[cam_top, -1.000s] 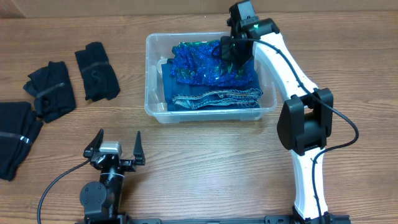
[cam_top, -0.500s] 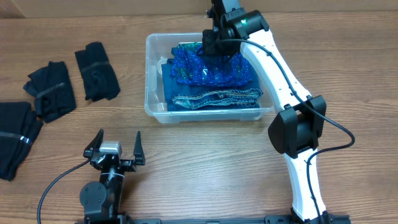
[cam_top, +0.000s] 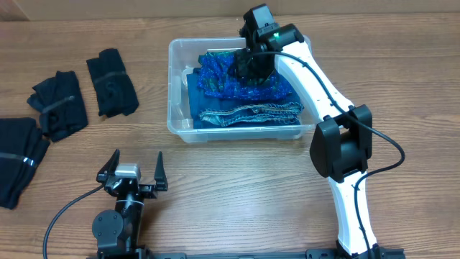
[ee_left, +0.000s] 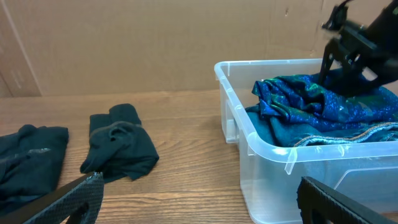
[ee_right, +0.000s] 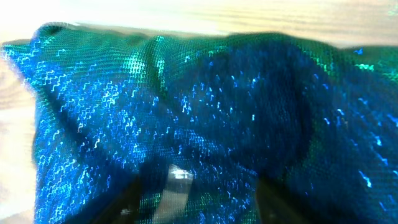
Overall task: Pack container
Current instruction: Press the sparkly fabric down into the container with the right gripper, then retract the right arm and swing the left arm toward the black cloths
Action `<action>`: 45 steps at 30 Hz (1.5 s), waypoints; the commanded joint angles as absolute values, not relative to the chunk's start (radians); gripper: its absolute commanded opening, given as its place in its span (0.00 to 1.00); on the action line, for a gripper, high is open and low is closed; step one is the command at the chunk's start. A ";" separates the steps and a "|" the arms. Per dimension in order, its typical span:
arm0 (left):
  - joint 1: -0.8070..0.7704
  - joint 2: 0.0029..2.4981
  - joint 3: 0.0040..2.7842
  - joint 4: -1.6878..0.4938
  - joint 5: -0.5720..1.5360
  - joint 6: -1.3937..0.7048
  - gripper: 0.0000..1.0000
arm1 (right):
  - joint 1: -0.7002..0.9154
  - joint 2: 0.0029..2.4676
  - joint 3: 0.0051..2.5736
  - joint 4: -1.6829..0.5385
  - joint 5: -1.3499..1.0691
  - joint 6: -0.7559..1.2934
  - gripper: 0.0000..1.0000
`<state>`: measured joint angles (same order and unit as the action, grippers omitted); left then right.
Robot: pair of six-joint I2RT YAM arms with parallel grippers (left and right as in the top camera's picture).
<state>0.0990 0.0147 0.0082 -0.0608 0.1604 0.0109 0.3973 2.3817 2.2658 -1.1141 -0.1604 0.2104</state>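
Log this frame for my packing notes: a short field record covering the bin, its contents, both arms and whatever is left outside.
bin: clear, no lid seen
contents: shiny blue cloth lying over denim
right gripper: down on the blue cloth; jaws partly open, still opening
left gripper: open, empty, near the table's front edge
outside: dark clothes on the table left of the bin
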 commanded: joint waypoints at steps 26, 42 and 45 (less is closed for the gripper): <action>0.106 0.395 0.605 -0.507 0.281 0.068 1.00 | -0.456 2.127 2.500 -1.394 -0.129 0.210 1.00; 0.107 1.100 1.213 -1.147 -0.071 -0.225 1.00 | -0.476 2.127 2.500 -1.394 -0.129 0.210 1.00; 0.111 1.229 1.213 -1.178 -0.200 -0.319 1.00 | -0.476 2.127 2.500 -1.394 -0.129 0.210 1.00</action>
